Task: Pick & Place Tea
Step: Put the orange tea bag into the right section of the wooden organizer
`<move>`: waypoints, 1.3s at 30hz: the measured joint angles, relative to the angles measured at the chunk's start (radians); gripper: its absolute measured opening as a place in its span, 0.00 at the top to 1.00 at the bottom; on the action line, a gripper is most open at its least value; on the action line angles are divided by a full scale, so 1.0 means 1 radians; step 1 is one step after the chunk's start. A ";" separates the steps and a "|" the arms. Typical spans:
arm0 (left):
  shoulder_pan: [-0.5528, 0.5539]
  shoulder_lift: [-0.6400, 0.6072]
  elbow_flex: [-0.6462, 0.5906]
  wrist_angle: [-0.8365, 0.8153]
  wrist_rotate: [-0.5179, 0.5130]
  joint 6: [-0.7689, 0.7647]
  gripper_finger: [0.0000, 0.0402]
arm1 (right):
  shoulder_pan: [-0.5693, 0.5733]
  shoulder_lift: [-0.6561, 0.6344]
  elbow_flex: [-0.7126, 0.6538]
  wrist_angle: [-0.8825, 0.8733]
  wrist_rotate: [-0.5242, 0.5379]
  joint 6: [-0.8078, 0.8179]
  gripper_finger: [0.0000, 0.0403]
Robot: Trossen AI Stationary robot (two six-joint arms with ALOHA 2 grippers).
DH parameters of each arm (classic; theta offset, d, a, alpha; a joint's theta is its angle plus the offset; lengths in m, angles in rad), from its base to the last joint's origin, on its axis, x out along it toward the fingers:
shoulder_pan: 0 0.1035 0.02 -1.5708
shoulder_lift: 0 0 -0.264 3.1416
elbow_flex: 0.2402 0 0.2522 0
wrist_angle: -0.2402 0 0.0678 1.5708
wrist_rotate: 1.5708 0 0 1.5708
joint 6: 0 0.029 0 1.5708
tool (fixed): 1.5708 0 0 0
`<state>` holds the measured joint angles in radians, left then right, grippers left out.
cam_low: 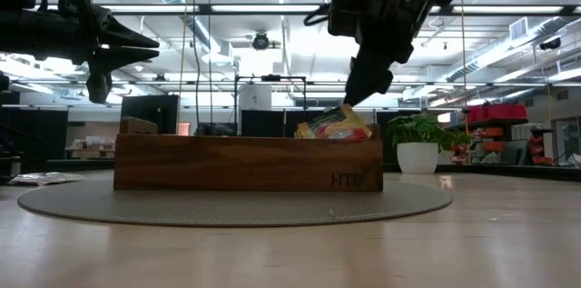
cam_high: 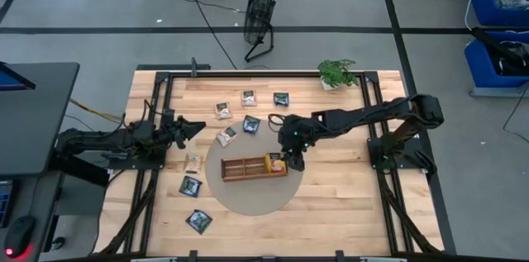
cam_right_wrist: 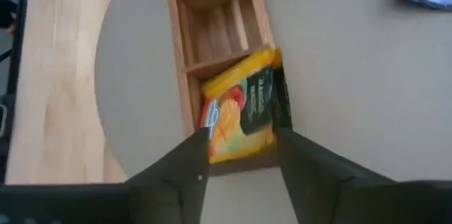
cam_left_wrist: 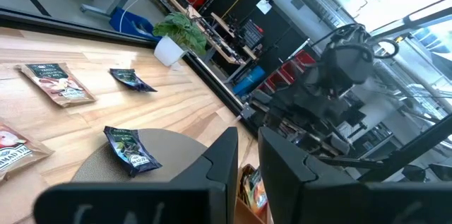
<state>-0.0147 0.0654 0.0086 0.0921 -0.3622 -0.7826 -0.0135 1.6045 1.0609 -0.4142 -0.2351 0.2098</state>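
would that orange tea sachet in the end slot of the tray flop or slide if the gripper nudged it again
Probably floppy: the orange sachet looks like a thin flat packet, lying tilted with one edge poking above the wooden tray. Likely light, so a nudge from the right gripper, jaws open just above, could shift it. It should not roll, being flat.

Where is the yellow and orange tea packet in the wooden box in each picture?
High view: the yellow-orange tea sachet lies in the end compartment of the long brown wooden tray, under the right gripper.
Low view: it pokes up above the tray's wall, right of middle.
Left wrist view: a sliver shows beside the fingers.
Right wrist view: centre, between the open fingers.
Shared landmark: the wooden tray.
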 joint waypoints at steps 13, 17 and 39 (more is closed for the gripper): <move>0.000 0.000 0.000 -0.001 0.000 0.005 0.85 | -0.156 0.042 0.107 -0.083 -0.343 0.194 0.54; 0.000 0.000 0.000 -0.003 0.000 0.006 0.85 | -0.137 0.113 0.140 -0.104 -0.378 0.193 0.57; 0.000 0.000 0.000 -0.005 0.000 -0.018 0.85 | -0.127 0.217 0.238 -0.242 -0.269 0.084 0.80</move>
<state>-0.0143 0.0654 0.0086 0.0872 -0.3618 -0.8001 -0.1406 1.8210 1.2987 -0.6563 -0.5037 0.2943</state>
